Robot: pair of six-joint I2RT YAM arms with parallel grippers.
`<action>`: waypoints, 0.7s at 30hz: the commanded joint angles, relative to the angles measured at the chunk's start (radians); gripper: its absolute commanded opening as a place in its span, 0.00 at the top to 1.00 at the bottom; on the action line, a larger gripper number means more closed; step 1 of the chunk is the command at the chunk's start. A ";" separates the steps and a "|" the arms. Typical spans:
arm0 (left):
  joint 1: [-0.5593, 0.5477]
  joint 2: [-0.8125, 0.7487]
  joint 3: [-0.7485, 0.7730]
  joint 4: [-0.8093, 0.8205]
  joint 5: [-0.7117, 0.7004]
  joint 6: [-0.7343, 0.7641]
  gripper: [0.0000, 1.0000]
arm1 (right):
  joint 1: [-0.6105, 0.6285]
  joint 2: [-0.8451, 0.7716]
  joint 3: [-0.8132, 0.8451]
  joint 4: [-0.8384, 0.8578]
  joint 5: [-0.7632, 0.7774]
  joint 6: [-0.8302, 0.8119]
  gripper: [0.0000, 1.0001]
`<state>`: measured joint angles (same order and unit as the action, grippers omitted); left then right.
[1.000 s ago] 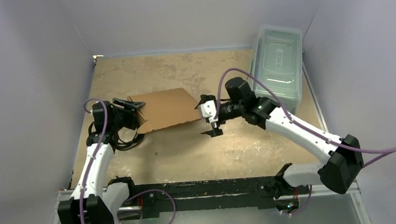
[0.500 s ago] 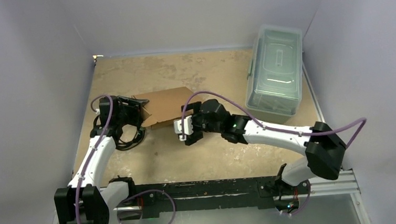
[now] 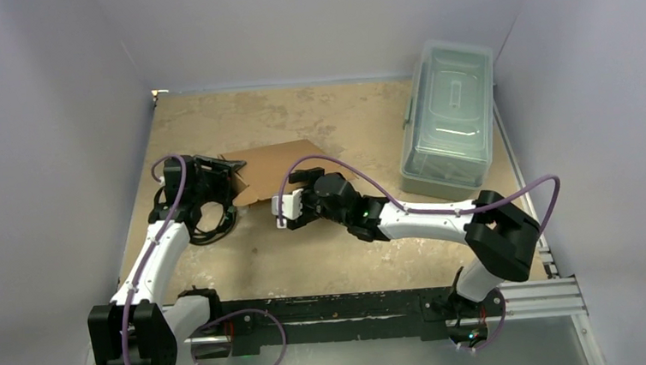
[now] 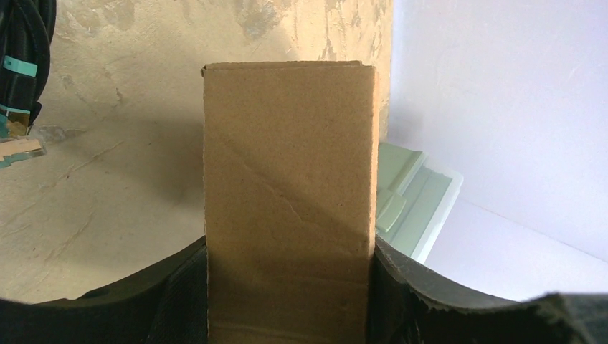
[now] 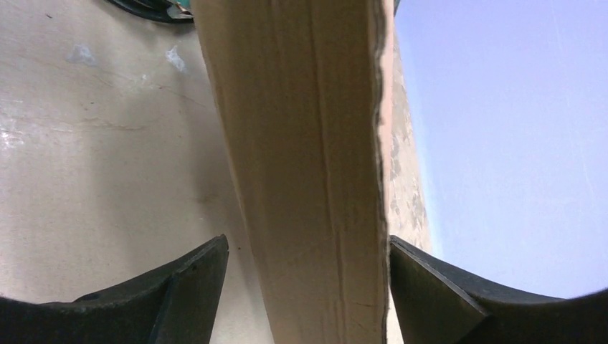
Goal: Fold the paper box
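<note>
The paper box is a thick brown cardboard box held up above the table, left of its middle. Its left end sits between the black fingers of my left gripper, which is shut on it. In the left wrist view the cardboard fills the whole gap of that gripper. My right gripper straddles the box's near edge. In the right wrist view the cardboard edge runs between the jaws of this gripper. The right finger touches it, and a gap shows at the left finger, so the gripper is open.
A clear plastic lidded bin stands at the back right, and its corner shows in the left wrist view. A loop of black cable lies beside the left arm. Grey walls close in the table on three sides.
My right arm has swung left and low across the table, bringing its jaws around the box's near edge, and they have begun narrowing. The left arm shifted slightly, still holding the box.
</note>
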<state>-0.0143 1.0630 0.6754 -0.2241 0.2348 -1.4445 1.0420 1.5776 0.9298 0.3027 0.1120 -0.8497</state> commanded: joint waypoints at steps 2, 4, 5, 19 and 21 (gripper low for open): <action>-0.004 -0.019 0.014 0.067 0.052 -0.094 0.62 | 0.014 0.005 -0.003 0.098 0.040 0.031 0.24; -0.004 -0.024 0.014 0.068 0.056 -0.095 0.61 | 0.015 0.003 -0.003 0.098 0.029 0.037 0.29; -0.004 -0.026 0.013 0.070 0.060 -0.097 0.61 | 0.015 0.002 -0.003 0.099 0.018 0.043 0.30; -0.003 -0.057 0.026 0.063 0.063 -0.086 0.21 | -0.008 -0.037 0.021 0.046 -0.057 0.147 0.40; -0.002 -0.067 0.042 0.030 0.041 -0.063 0.16 | -0.026 -0.049 0.031 0.026 -0.075 0.174 0.42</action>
<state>-0.0135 1.0378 0.6750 -0.2028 0.2661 -1.4662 1.0378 1.5810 0.9291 0.3359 0.1093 -0.7502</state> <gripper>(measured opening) 0.809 0.621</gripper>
